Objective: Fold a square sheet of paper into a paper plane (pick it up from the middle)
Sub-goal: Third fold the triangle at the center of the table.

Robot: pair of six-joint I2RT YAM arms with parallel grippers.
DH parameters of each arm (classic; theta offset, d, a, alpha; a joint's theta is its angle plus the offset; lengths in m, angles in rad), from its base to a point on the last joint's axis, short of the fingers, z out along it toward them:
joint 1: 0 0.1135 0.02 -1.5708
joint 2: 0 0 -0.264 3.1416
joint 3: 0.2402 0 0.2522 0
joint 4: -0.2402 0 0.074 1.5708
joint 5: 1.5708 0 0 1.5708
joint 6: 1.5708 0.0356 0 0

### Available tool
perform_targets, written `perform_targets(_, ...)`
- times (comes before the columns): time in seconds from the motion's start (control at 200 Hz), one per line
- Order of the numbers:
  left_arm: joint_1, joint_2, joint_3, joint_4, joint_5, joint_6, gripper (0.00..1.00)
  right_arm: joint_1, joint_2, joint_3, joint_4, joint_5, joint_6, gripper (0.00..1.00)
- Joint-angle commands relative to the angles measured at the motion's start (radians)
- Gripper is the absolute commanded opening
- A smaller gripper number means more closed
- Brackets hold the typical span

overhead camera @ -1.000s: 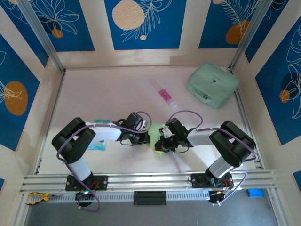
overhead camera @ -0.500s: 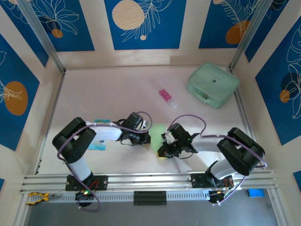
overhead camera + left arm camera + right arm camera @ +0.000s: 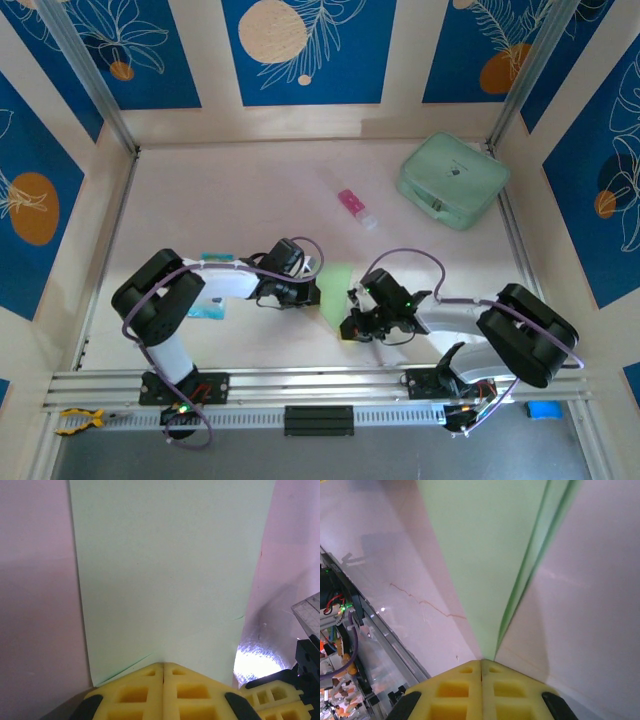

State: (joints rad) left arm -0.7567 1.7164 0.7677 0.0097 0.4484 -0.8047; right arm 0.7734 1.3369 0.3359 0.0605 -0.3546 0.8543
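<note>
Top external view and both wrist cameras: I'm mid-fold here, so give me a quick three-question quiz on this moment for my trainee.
1. True or false: the bulky mint-green case touches the pale lime-green paper sheet.
2. Which thing do both pincers' tips meet? A) the paper sheet B) a pink-and-white tube C) a blue-and-white packet
3. Fill in: the left pincer and the right pincer are both ____ (open or shut).

Key: 1 false, because the case sits far off in the far right corner; 2 A; 3 shut.
</note>
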Motion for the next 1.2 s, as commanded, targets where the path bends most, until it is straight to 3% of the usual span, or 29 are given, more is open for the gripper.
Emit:
perform_targets(0.0, 0.012, 0.035, -0.028, -0.064, -0.047, -0.004, 0.04, 0.009, -0.041, -0.006, -0.072, 0.007, -0.001, 0.03)
perform_targets(0.2, 0.011, -0.018, -0.060, -0.042, -0.067, -0.025, 0.05, 0.009, -0.108, 0.174, -0.311, 0.167, -0.120, 0.06)
perform_targets(0.38, 0.012, -0.062, -0.074, -0.056, -0.084, -0.021, 0.05, 0.013, -0.124, 0.286, -0.404, 0.266, -0.232, 0.07)
perform_targets(0.56, 0.010, -0.111, -0.103, -0.040, -0.112, -0.046, 0.05, 0.023, -0.152, 0.323, -0.408, 0.347, -0.279, 0.08)
perform_targets(0.845, 0.010, -0.142, -0.050, -0.197, -0.198, -0.026, 0.05, 0.044, -0.147, 0.395, -0.460, 0.436, -0.437, 0.09)
perform_targets(1.195, 0.010, -0.171, -0.058, -0.254, -0.274, -0.045, 0.03, 0.131, -0.104, 0.430, -0.456, 0.524, -0.597, 0.10)
